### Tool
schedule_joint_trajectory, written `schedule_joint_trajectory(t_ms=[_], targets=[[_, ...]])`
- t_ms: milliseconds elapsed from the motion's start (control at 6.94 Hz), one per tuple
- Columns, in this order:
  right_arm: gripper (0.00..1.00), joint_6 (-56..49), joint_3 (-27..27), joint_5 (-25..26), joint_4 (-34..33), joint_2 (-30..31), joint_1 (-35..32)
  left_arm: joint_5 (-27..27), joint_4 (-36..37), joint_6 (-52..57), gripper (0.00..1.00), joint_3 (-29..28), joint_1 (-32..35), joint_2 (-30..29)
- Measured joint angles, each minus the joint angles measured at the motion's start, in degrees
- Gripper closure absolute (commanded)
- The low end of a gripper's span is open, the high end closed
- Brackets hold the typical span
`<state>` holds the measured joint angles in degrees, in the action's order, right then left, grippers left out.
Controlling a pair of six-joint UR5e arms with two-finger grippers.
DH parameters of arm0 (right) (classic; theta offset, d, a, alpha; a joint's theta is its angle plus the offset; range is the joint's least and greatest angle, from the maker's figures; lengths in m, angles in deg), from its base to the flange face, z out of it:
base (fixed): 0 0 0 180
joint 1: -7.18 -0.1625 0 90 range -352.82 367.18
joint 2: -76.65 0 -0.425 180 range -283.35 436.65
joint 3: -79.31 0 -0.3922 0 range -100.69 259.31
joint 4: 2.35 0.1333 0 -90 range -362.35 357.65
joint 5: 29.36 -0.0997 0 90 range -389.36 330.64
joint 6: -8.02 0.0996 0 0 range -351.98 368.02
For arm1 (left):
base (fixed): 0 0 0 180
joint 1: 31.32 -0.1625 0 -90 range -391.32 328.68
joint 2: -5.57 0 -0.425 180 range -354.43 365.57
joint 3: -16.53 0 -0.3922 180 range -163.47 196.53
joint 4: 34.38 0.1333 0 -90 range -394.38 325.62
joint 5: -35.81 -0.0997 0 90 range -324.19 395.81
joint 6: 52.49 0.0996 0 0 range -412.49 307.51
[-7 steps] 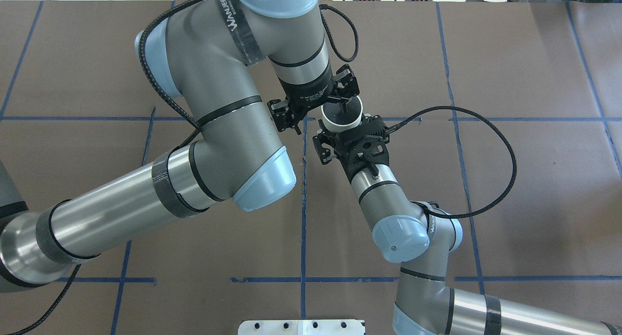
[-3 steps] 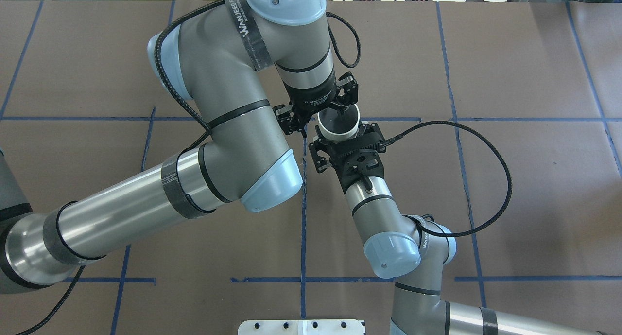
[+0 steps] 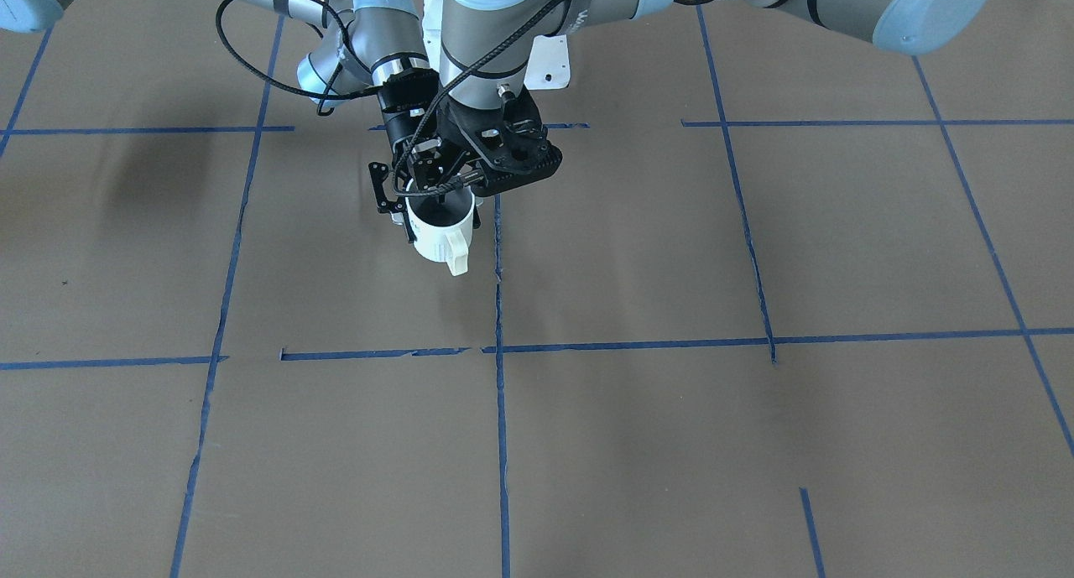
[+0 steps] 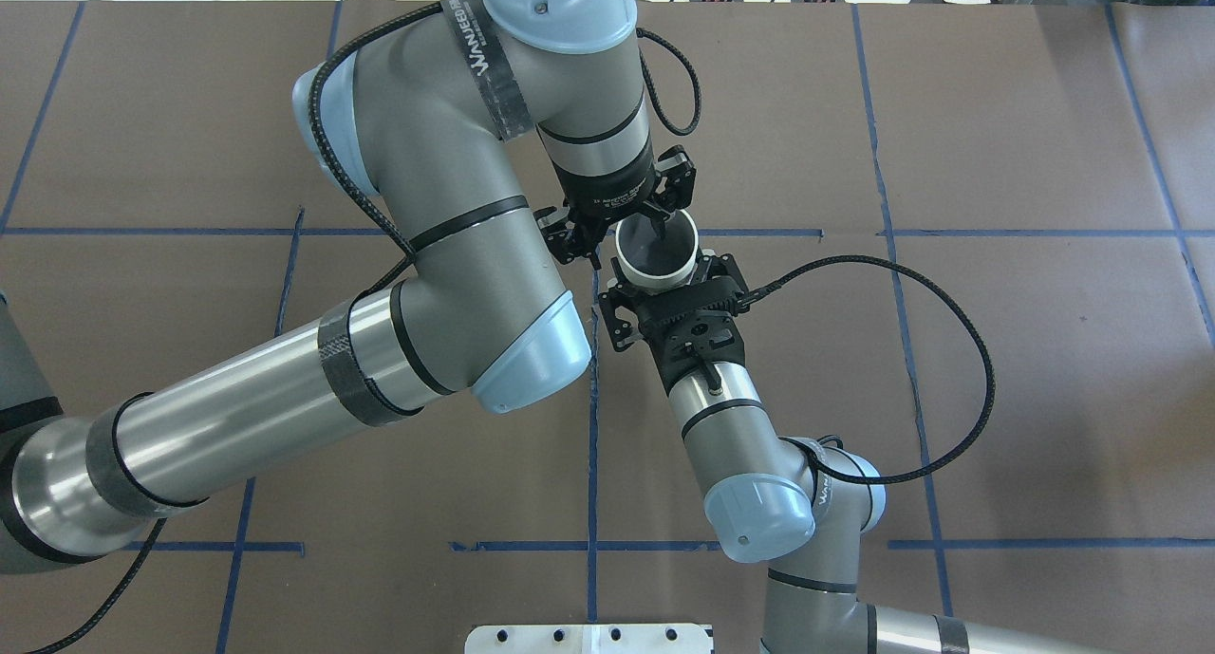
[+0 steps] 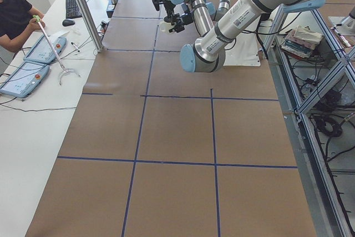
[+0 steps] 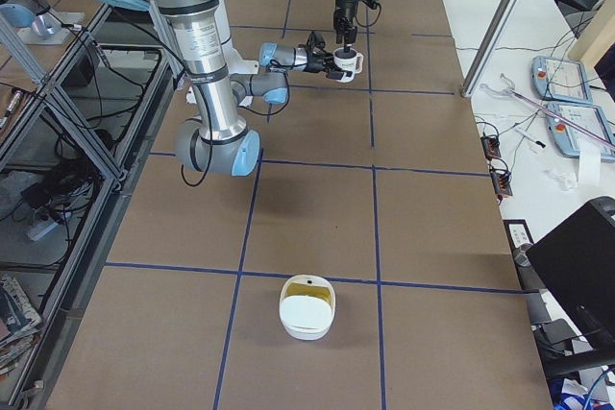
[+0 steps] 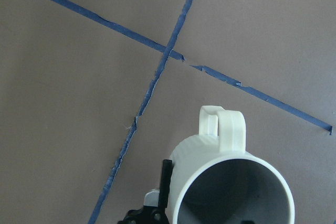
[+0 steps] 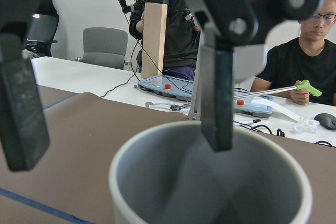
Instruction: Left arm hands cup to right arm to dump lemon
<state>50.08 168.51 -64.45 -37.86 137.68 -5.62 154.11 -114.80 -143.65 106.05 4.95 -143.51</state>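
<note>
The off-white cup (image 4: 650,255) hangs upright above the table, handle pointing away from the robot (image 3: 457,255). My right gripper (image 4: 663,270) comes in level from the near side and is shut on the cup's sides below the rim. My left gripper (image 4: 619,236) hangs over the cup from above and is open. One of its fingers (image 8: 215,98) dips inside the cup without touching the wall, and the other stands outside it. The cup's grey inside (image 7: 231,198) shows no lemon, and the lemon shows in no view.
A white bowl (image 6: 307,308) with a yellowish inside sits on the table towards its right end. Blue tape lines (image 3: 499,343) cross the brown table cover. Operators and teach pendants (image 5: 22,54) are at a white desk beyond the table's far edge.
The right gripper and the cup have shifted a little towards the robot and to its left. The right arm's elbow has swung left. The cup stays upright.
</note>
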Motion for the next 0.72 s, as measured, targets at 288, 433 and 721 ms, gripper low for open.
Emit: schedule_joint_trajectory(t_ms=[288,433,721], targets=[[0.65,-0.25,0.42,-0.04,-0.05,-0.07,0.08,-0.06,-0.41,-0.08,0.44,-0.33,-0.07,0.16],[0.64,-0.72,0.55,-0.11,-0.05,-0.13,0.07,-0.08,-0.55,-0.13,0.54,-0.36,-0.16,0.23],[0.60,-1.36,0.61,-0.15,-0.01,-0.12,-0.08,-0.09,-0.61,-0.19,0.62,-0.38,-0.28,0.31]])
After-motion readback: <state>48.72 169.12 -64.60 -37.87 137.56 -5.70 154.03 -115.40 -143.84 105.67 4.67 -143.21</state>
